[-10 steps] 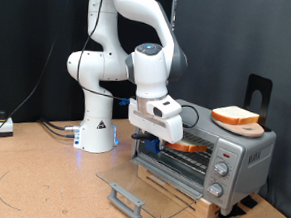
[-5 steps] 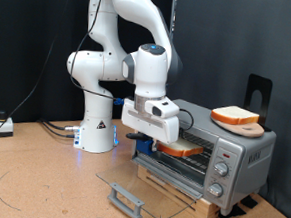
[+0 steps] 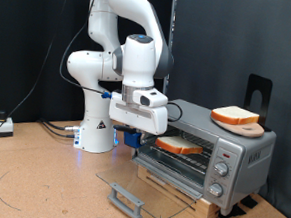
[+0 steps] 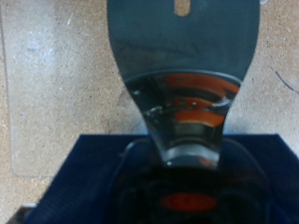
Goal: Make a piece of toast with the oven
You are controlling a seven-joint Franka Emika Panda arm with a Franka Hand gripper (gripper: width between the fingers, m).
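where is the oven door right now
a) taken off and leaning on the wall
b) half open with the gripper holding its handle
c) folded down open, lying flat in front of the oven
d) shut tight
c: in the exterior view the oven has its glass door folded down flat in front, a slice of toast lying on the rack inside.

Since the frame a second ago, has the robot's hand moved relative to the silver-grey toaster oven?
Yes. The hand has drawn back toward the exterior view's left, away from the silver-grey toaster oven, leaving the crusted bread slice on its rack.
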